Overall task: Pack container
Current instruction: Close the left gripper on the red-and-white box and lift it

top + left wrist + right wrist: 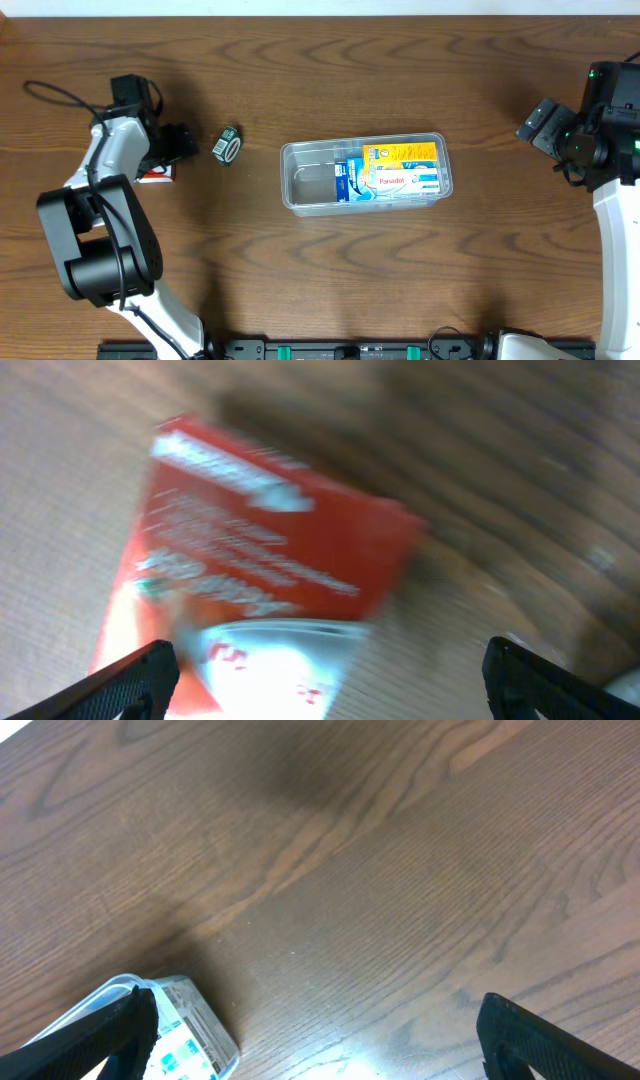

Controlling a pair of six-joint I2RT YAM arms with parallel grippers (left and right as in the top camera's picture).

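The clear plastic container (300, 185) sits at the table's middle. It holds a yellow box (400, 153), a white Panadol box (400, 182) and a blue box (349, 178). Its corner shows in the right wrist view (195, 1025). My left gripper (172, 152) is open low over a red and white box (156, 175) at the far left. In the left wrist view (325, 680) the fingers straddle the blurred red box (270, 550). A small dark green box (228, 145) lies between that gripper and the container. My right gripper (320, 1040) is open and empty over bare table at the far right.
The wooden table (330, 280) runs wide around the container. A black rail (350, 350) lies along the front edge. The left arm's base (232, 349) stands front left and the right arm (615, 200) at the right edge.
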